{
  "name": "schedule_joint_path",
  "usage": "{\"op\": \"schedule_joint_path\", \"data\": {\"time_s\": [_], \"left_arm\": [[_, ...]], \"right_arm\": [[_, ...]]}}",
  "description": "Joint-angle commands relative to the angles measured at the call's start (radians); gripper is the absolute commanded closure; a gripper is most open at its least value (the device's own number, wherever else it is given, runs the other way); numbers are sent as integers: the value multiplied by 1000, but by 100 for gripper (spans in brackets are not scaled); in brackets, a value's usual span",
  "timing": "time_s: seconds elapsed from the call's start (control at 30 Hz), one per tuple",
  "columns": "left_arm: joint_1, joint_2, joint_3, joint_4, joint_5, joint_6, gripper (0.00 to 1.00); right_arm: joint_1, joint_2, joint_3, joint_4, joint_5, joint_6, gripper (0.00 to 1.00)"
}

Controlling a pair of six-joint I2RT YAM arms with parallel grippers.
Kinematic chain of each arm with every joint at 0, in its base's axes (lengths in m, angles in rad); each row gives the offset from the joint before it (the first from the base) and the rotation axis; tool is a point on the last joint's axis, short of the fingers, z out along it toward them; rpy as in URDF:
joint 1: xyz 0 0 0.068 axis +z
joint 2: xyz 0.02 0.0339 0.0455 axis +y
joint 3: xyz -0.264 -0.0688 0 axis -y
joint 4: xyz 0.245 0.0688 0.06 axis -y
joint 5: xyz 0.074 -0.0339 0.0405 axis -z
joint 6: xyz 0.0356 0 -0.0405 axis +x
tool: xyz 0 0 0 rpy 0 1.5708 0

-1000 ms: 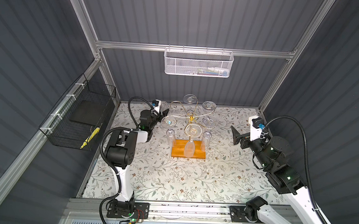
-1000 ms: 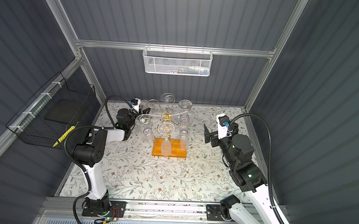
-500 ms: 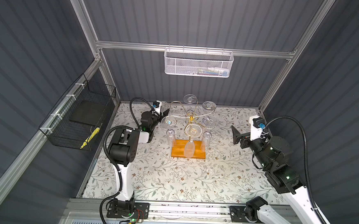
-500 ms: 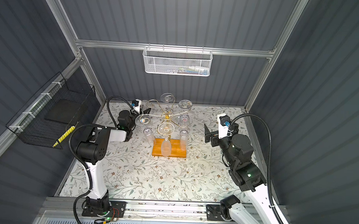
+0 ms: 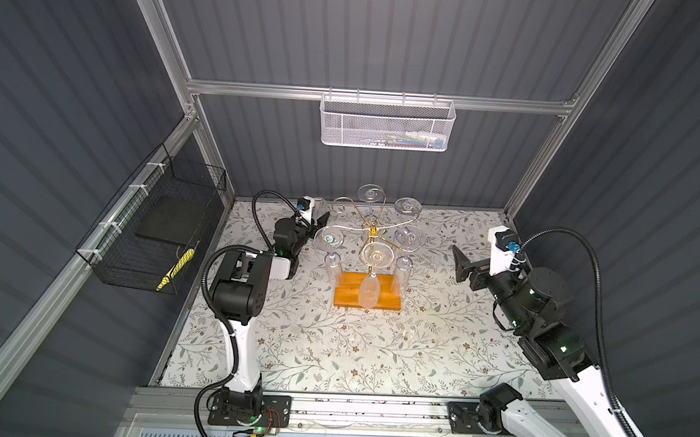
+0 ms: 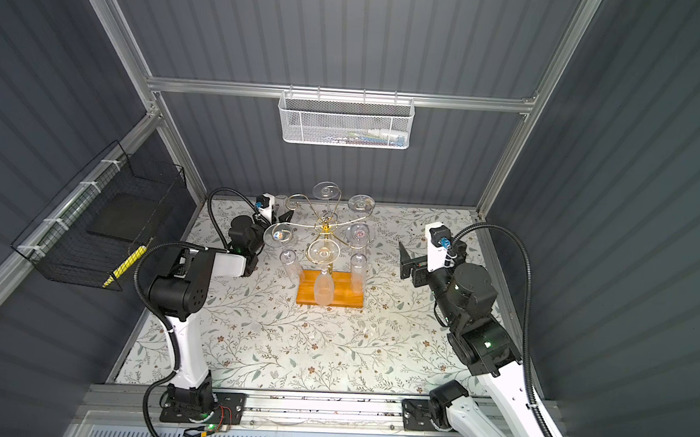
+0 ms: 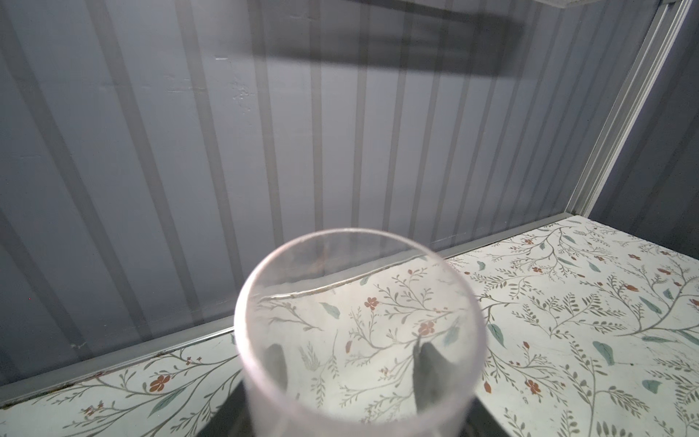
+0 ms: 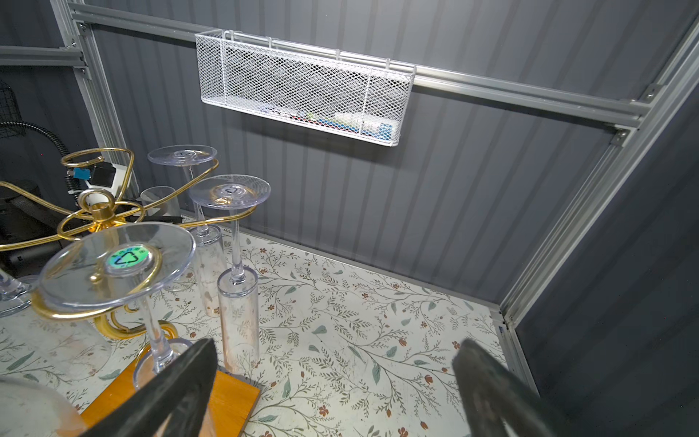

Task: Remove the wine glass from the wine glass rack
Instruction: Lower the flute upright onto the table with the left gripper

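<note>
- The left gripper (image 7: 350,363) is pinching the glass (image 7: 359,295) by its bowl, with a finger (image 7: 429,363) showing through each side.
- In both top views the glass (image 5: 318,204) is held up off the rack (image 5: 345,296), just beside its back-left arm.
- The right gripper (image 8: 333,359) is hovering to the right of the rack, its jaws spread wide and holding nothing.

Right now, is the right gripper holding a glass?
No, in the right wrist view the right gripper is wide open, with only floral tabletop in the gap.
</note>
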Motion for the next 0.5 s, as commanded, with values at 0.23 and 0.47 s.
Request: {"op": "schedule_joint_path", "data": {"time_s": [0.23,0.47], "left_arm": [[-5,16,-13,64,-7,4,46],[-5,23,-16,48,-12,7,42]], "right_arm": [[-6,-19,-4,-9,-4,9,1],[-6,-21,-4,-14,-5,12,1]]}}
